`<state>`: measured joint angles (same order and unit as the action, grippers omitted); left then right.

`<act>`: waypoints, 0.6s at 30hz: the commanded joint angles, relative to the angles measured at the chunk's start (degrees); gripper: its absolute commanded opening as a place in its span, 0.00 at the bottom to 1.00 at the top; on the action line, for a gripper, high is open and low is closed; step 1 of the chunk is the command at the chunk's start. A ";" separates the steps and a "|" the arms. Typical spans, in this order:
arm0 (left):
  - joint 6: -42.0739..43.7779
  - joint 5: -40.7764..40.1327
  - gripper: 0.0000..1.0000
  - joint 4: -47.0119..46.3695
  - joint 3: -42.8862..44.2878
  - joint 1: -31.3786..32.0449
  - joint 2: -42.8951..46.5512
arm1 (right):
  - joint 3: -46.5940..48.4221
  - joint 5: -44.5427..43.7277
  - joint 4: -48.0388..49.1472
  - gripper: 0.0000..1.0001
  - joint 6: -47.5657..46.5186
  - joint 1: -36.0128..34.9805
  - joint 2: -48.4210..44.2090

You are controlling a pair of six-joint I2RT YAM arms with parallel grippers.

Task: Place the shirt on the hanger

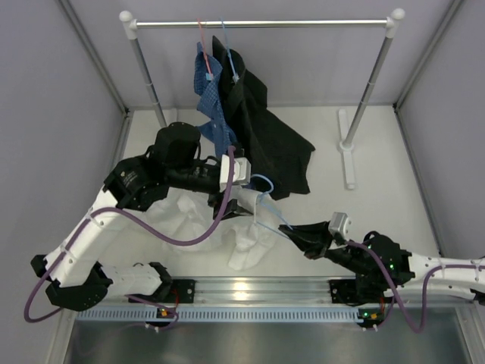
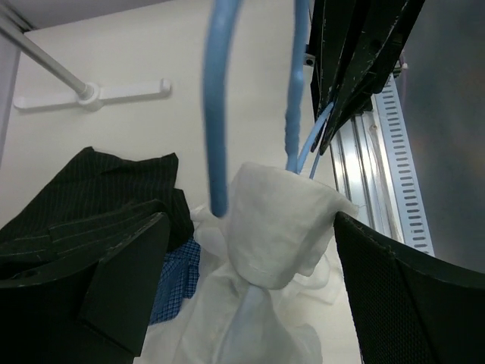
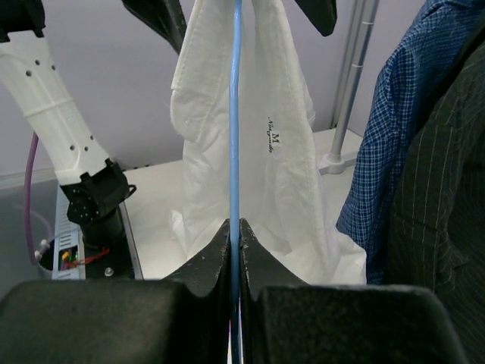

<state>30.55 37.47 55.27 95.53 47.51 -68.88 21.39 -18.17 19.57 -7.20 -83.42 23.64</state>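
Note:
The white shirt (image 1: pixel 246 246) hangs in a bunch from one end of the light-blue wire hanger (image 1: pixel 267 199), with its lower part on the table. My right gripper (image 1: pixel 303 235) is shut on the hanger's wire (image 3: pixel 235 114), which passes between its closed jaws (image 3: pixel 235 224). My left gripper (image 1: pixel 241 199) is open. Its fingers (image 2: pixel 121 265) stand wide apart on either side of the shirt's top fold (image 2: pixel 280 220), which is draped over the hanger wire (image 2: pixel 215 114). The shirt (image 3: pixel 280 152) hangs down behind the wire in the right wrist view.
A clothes rack (image 1: pixel 258 23) stands at the back, bearing a blue checked shirt (image 1: pixel 208 95) on a red hanger (image 1: pixel 202 45) and a black shirt (image 1: pixel 265 136) trailing onto the table. The rack's right foot (image 1: pixel 348 148) and a metal rail (image 1: pixel 250 288) bound the area.

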 commanded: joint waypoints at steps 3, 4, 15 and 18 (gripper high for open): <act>-1.80 1.90 0.89 0.02 -0.95 0.04 0.50 | 1.82 3.67 0.29 0.00 -2.11 0.71 0.18; -1.98 2.25 0.89 0.02 -1.83 0.04 0.94 | 1.90 3.59 0.29 0.00 -2.29 0.71 0.27; -3.39 3.04 0.98 0.02 -6.58 0.04 5.60 | 2.52 4.90 -4.89 0.00 -3.79 0.71 -3.95; -3.65 4.18 0.96 0.02 -6.58 0.04 5.69 | 2.61 5.52 -5.95 0.00 -3.70 0.71 -4.21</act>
<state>27.22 39.24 55.81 88.97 47.51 -64.14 21.41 -14.68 13.82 -10.37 -83.35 20.34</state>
